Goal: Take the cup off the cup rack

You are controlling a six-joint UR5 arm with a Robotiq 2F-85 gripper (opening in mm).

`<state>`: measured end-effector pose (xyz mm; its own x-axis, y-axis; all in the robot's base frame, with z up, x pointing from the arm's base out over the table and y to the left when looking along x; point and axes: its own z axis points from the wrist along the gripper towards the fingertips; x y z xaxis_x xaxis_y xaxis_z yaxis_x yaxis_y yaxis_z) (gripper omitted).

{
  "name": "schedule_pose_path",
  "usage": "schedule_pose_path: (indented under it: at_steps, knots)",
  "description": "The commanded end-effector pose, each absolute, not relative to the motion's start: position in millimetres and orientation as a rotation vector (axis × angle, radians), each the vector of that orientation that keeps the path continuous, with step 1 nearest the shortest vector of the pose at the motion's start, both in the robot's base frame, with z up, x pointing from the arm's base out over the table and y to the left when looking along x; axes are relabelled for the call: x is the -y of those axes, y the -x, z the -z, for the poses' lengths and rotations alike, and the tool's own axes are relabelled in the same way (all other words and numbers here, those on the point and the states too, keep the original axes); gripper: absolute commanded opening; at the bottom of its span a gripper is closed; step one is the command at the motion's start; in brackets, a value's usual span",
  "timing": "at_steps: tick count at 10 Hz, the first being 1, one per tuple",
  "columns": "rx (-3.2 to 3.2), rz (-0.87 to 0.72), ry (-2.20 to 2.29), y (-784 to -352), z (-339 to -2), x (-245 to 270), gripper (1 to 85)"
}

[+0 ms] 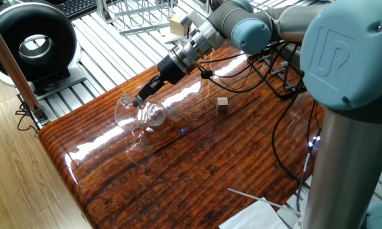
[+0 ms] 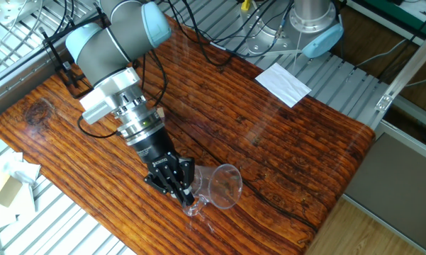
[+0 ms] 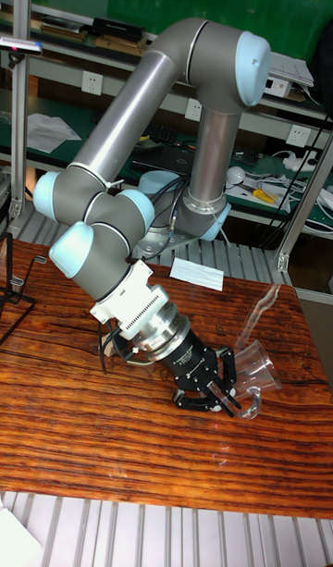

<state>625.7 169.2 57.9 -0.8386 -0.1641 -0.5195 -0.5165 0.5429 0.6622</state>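
Gripper closed on the handle side of the cup, held tilted just above the table near its edge; glass looks light, rigid, slick and breakable, so handle is the sensible hold.

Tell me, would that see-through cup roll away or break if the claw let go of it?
The cup looks like thin clear glass, so probably fragile if dropped. It is rounded and is held tilted above the table near its edge, so it might roll off. The gripper seems to hold only its handle end; smooth glass may slip.
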Motion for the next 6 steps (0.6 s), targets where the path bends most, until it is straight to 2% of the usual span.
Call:
schedule_pose_path:
  at_steps: [1, 2, 4, 6]
  knots:
    - [-2.381, -1.224, 0.554, -630.2, -55.7, -166.3, 19.0]
    - [-2.379, -1.234, 0.556, -629.2, -56.5, -167.3, 21.0]
    - [-2.357, -1.255, 0.566, -628.7, -60.9, -169.7, 34.0]
    - [-2.358, -1.254, 0.563, -629.3, -60.6, -168.3, 34.0]
